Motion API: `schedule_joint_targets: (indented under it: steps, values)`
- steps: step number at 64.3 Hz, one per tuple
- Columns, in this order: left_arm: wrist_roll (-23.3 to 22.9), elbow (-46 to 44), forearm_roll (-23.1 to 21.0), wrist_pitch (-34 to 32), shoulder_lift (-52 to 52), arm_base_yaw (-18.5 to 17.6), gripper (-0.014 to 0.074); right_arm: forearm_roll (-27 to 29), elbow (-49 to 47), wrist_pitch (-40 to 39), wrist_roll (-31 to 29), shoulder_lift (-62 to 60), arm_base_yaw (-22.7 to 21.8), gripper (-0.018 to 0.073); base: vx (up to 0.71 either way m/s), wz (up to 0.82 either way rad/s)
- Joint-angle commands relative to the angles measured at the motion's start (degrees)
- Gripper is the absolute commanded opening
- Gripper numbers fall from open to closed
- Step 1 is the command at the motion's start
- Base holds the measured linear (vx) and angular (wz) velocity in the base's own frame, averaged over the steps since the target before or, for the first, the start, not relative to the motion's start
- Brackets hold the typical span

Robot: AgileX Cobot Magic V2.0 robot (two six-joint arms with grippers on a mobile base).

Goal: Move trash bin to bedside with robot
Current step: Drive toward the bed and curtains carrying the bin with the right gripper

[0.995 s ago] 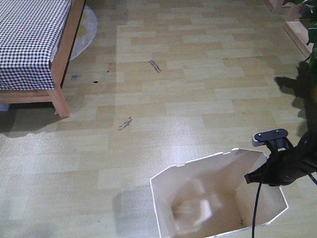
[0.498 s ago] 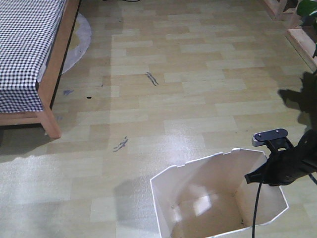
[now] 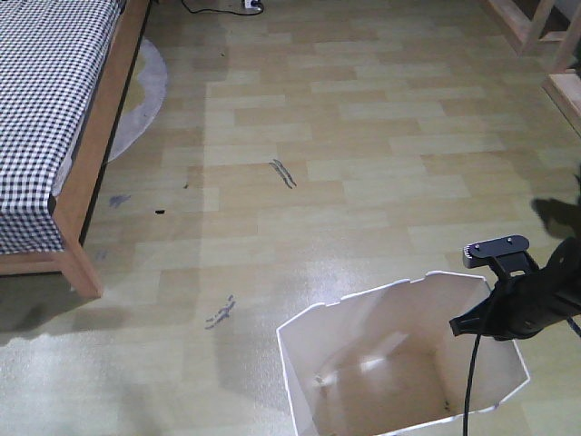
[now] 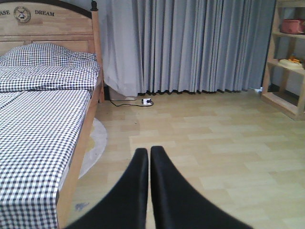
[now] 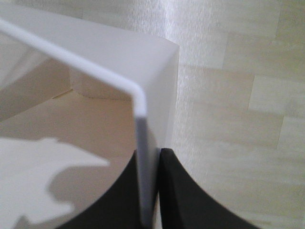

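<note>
Because the trash bin [image 3: 359,313] sits at the same five o'clock spot in the front view as it did a second ago, while the floor [image 3: 381,136] has slid beneath it, we judge that it is travelling with us rather than being left behind. It stands upright with its mouth open and looks nearly empty; whether its base drags on the boards or hangs clear we cannot tell. Our right gripper [image 3: 481,318] stays clamped on the rim at the bin's three o'clock side, and the wrist view shows one finger inside the thin wall and one outside, pinching it. Our left gripper [image 4: 148,157] carries nothing, its fingers pressed together and pointing down the room toward the curtain [image 4: 190,43]. Further out, the dark scuff mark [image 3: 284,173] has drifted toward six o'clock over the last second, and the bed leg [image 3: 82,272] has dropped down the left edge in the same way, so we read the base as rolling forward alongside the bed [image 3: 45,109]. That brings the bin about level with the foot of the bed, but it remains well apart from the frame, which lies at ten o'clock from it; we would expect to swing toward nine o'clock before letting go.
</note>
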Motion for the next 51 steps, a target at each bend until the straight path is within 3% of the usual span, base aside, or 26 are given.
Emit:
schedule_joint_targets:
  steps: [1, 51]
  values:
    - [-0.2, 1.2, -0.6, -3.8, -0.5, -0.2, -0.0006, 1.3, -0.9, -0.7, 0.7, -3.4, -0.2, -0.0003, 0.41, 0.07]
    - [-0.2, 1.2, -0.6, -3.8, -0.5, -0.2, -0.0006, 1.3, -0.9, -0.5, 0.7, -3.4, -0.2, -0.0003, 0.43, 0.03]
